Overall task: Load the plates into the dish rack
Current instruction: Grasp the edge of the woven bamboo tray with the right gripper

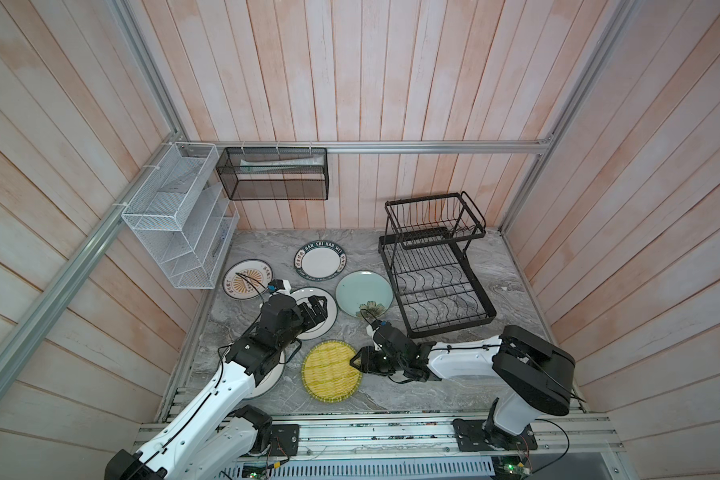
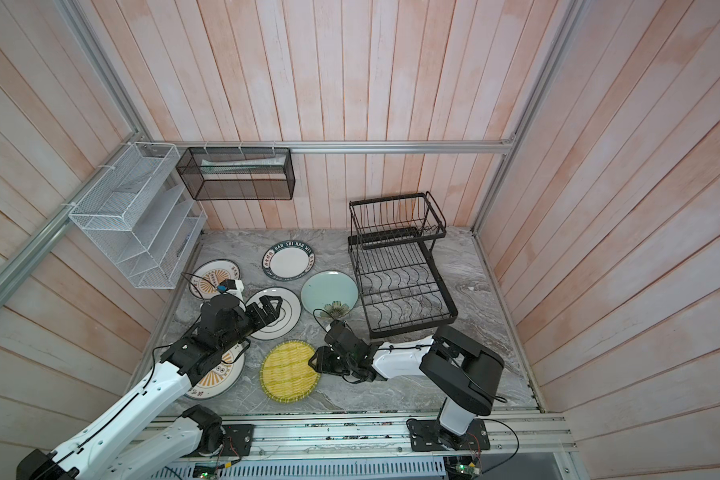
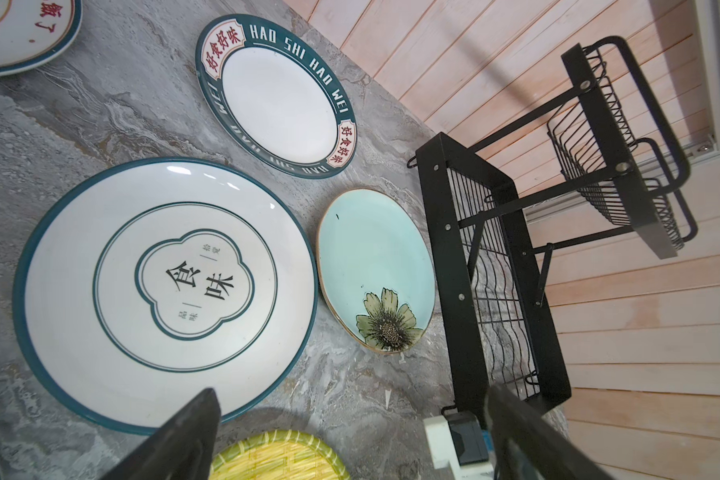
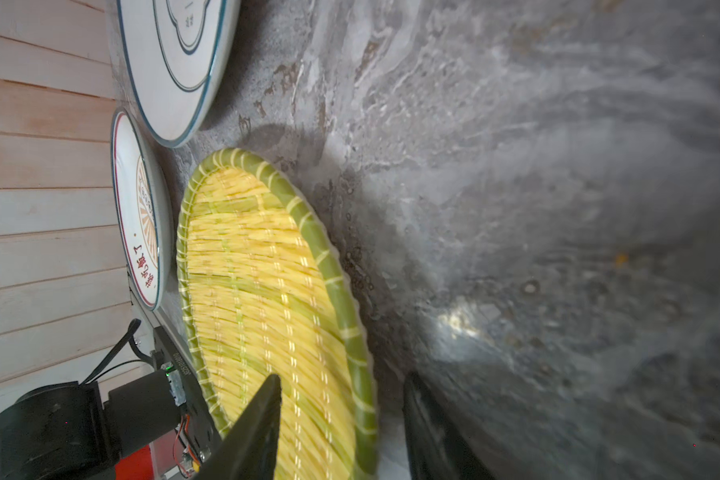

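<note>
Your left jaws: wide open, empty, over ringed plate [image 3: 167, 291]. Your right jaws: part open astride yellow plate [image 1: 327, 374] rim, gap showing.

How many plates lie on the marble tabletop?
6: lettered-rim plate at back; teal plate beside dish rack; ringed plate below left gripper; sunburst plate far left; second sunburst plate partly under left arm; yellow woven plate in front. No others show.

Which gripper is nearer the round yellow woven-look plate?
Right. The right gripper straddles the rim of the yellow woven-look plate, jaws apart; the left gripper hovers open over the white dark-ringed plate beyond it.
</note>
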